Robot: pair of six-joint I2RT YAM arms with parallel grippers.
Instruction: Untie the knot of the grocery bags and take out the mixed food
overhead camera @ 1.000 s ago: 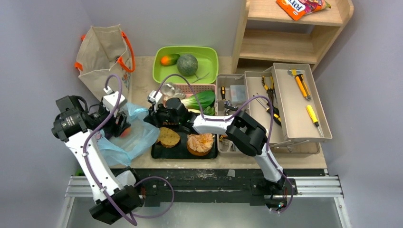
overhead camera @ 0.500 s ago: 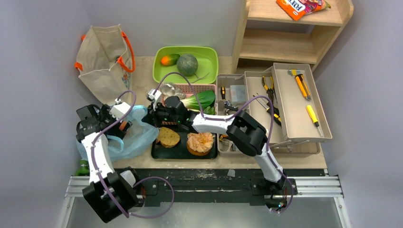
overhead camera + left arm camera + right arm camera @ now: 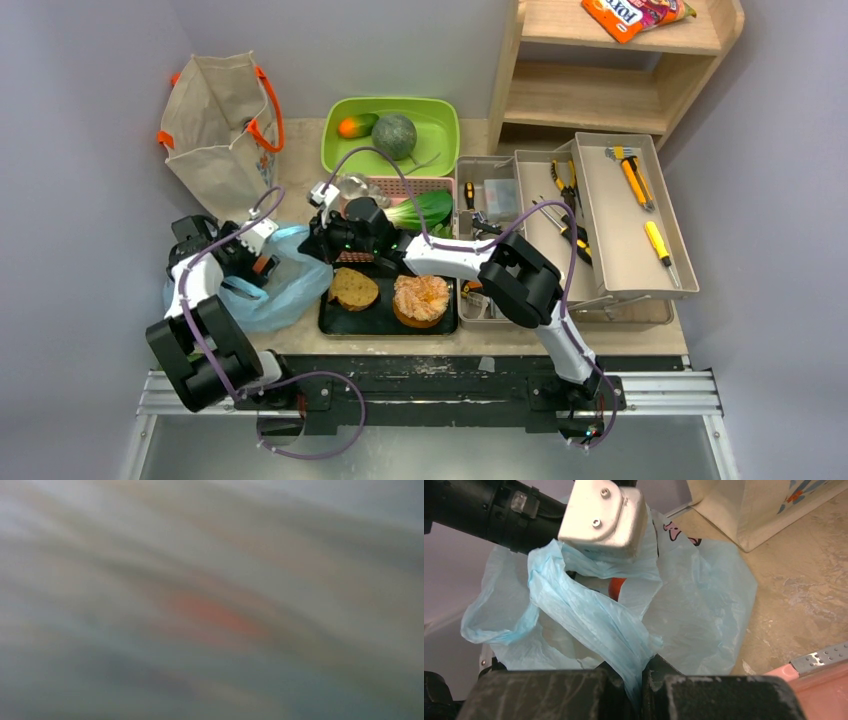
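Right gripper (image 3: 641,676) pinches the rim of the thin crinkly light-blue plastic bag (image 3: 706,612). Left gripper (image 3: 256,264), grip unreadable, sits in that bag's mouth, nearest the orange-red round food (image 3: 617,586) inside.

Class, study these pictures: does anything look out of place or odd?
The left wrist view is one smear, showing nothing. The blue bag lies crumpled, one strip pinched in the right tool.

Black tray (image 3: 383,320) at near edge of table (image 3: 300,165) carries brown bread slice (image 3: 354,288). Open grey toolbox (image 3: 620,225) at right: pliers (image 3: 566,181), yellow-handled screwdriver (image 3: 657,243). Orange snack packet (image 3: 622,14) on wooden shelf (image 3: 600,92).
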